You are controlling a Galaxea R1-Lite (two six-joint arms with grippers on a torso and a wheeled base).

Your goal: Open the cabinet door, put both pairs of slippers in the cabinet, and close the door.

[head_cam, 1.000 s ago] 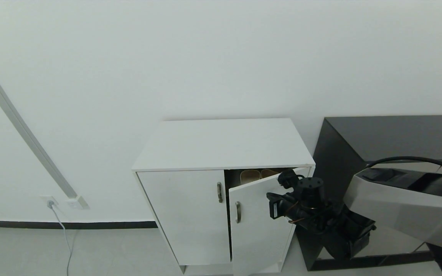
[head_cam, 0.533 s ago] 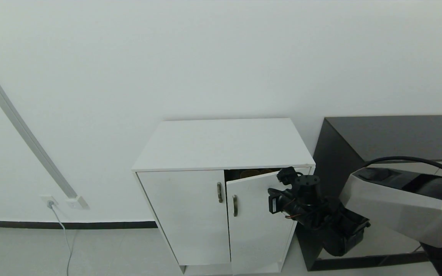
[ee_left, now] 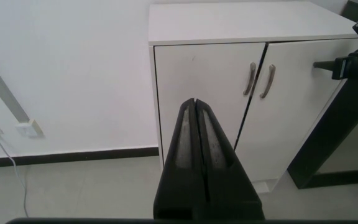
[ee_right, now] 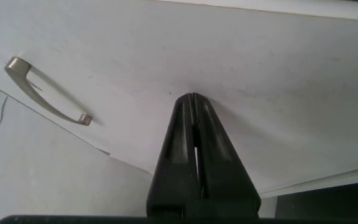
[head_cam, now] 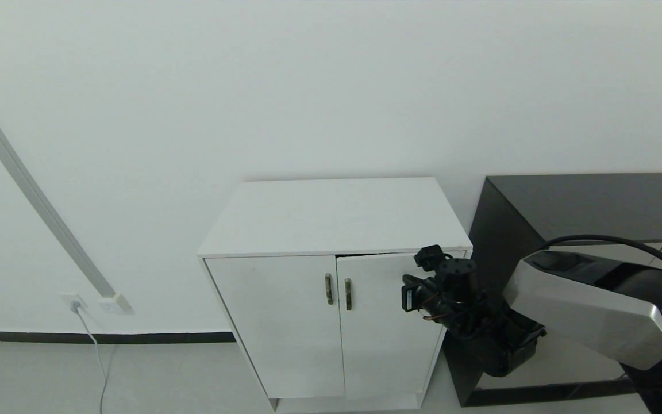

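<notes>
While its fingers press together, right claw tip touches cabinet door front.

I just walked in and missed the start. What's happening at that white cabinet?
The robot is closing the cabinet. Its right end effector, shut and empty, is set against the right door, which has swung from ajar to almost closed in the last second; a thin dark gap remains at its top. The left end effector, also shut, hangs back from the cabinet, holding nothing.
</notes>
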